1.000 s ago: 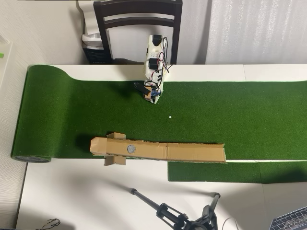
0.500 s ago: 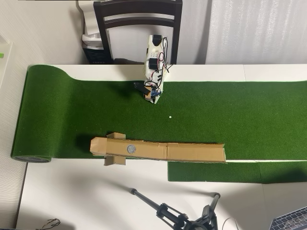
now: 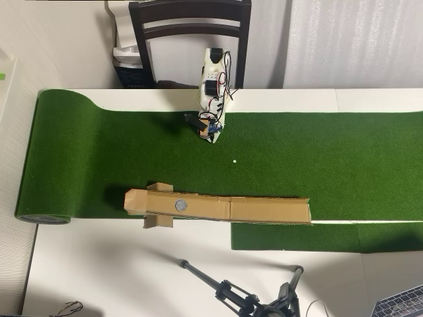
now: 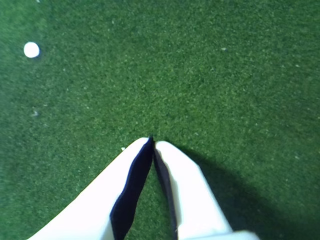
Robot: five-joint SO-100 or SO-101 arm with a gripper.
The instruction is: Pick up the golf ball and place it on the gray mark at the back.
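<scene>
**Ball search not yet begun**

Left to right in the overhead view: gray mark (image 3: pixel 179 205) on the cardboard ramp (image 3: pixel 218 208), arm (image 3: pixel 213 92) at the far edge of the green turf (image 3: pixel 330 165), tiny white speck (image 3: pixel 234 160) just beyond. No golf ball visible in either view; only a small white dot (image 4: pixel 31 49) at upper left in the wrist view, too small to identify. Likely still the starting step: locating the ball first, then reaching. Gripper (image 4: pixel 152 142) closed, fingertips together, empty, above bare turf.
</scene>
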